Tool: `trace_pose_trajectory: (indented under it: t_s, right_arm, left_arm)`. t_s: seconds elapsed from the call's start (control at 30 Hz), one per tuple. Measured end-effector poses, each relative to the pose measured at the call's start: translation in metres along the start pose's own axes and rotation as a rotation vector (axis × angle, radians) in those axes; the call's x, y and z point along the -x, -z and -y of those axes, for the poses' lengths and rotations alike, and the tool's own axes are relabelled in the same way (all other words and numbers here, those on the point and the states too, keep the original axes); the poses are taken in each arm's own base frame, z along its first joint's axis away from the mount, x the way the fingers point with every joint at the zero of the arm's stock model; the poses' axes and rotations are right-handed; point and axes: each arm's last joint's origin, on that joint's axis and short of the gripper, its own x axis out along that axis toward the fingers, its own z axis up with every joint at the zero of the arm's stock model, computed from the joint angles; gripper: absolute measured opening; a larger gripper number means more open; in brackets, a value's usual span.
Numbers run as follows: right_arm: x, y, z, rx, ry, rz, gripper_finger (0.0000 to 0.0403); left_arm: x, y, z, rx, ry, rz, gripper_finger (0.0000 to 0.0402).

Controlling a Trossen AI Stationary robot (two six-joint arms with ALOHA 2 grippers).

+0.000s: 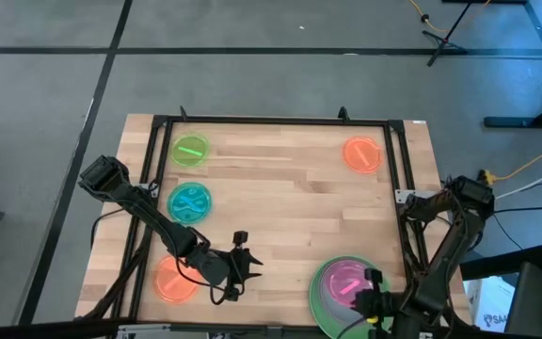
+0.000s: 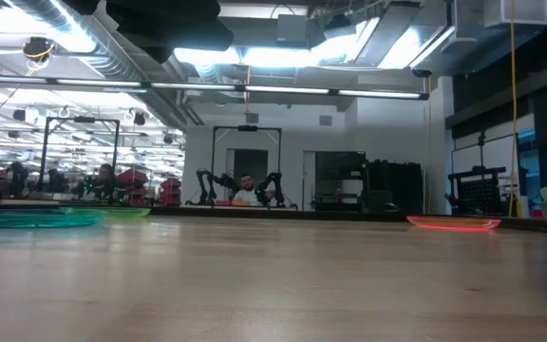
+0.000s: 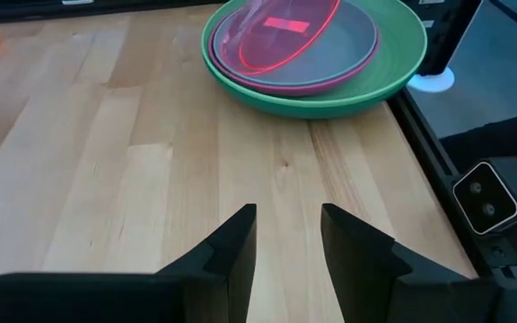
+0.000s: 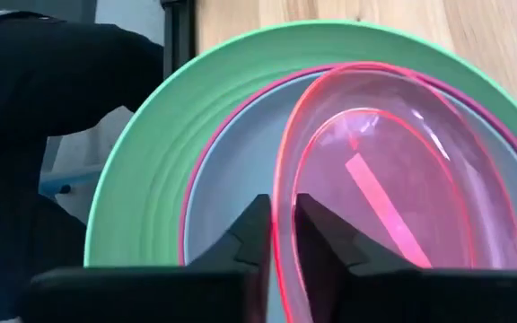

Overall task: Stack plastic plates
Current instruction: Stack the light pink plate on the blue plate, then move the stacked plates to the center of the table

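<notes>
so the right end effector (image 4: 277, 235) sits down at about 5 o'clock on the worktop (image 1: 280, 198), pinched on the rim of the pink plate (image 4: 393, 179), one finger each side of the edge. that plate rests tilted in the stack (image 1: 346, 287): light green plate (image 4: 142, 179) at the bottom, then a magenta plate (image 3: 366, 56) showing only as a thin rim, then a grey-teal plate (image 4: 227, 175). the left end effector (image 3: 287, 242) hovers around 6 o'clock, fingers a little apart with nothing between them, pointed at the stack. still loose on the worktop: a lime plate (image 1: 190, 151) at 11 o'clock, a teal plate (image 1: 189, 201) at 9 o'clock, an orange plate (image 1: 362, 153) at 1 o'clock, and another orange-pink plate (image 1: 175, 280) at 7 o'clock right by the left arm. these small translucent ones look thin, light and pretty stiff, probably slick too, so a rim pinch seems like the only real handle, and a shallow bite could let one slip or pivot. lying flat, there's not much lip to get under, so the finger likely needs to sneak below the edge. the nested ones should settle easily once let go.
</notes>
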Motion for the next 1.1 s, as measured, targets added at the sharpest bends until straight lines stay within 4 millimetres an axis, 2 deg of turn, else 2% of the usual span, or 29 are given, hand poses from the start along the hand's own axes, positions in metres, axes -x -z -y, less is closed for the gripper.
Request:
trace_pose_trajectory:
  t_s: [0.2, 0.37, 0.53, 0.67, 0.93, 1.1]
  right_arm:
    - [-0.004, -0.002, 0.002, -0.002, -0.004, -0.040, 0.0130]
    - [0.000, -0.013, 0.011, 0.084, 0.036, -0.010, 0.0172]
    - [-0.002, -0.025, 0.025, 0.122, 0.116, -0.003, 0.0181]
    - [-0.005, -0.030, 0.029, 0.097, 0.089, -0.066, 0.0182]
    - [-0.005, -0.028, 0.029, 0.102, 0.074, -0.107, 0.0182]
    - [-0.019, -0.021, 0.042, 0.094, 0.104, -0.143, 0.0182]
  left_arm:
    - [0.000, 0.000, 0.000, 0.004, 0.000, 0.000, 0.0121]
    - [0.000, 0.000, 0.000, 0.006, 0.001, 0.002, 0.0121]
    - [0.000, 0.000, 0.000, 0.000, 0.000, 0.004, 0.0121]
    - [-0.002, -0.001, -0.004, 0.006, -0.005, 0.002, 0.0121]
    - [-0.007, -0.004, -0.015, 0.016, -0.033, 0.001, 0.0121]
    - [-0.011, -0.006, -0.024, -0.024, -0.057, -0.001, 0.0121]
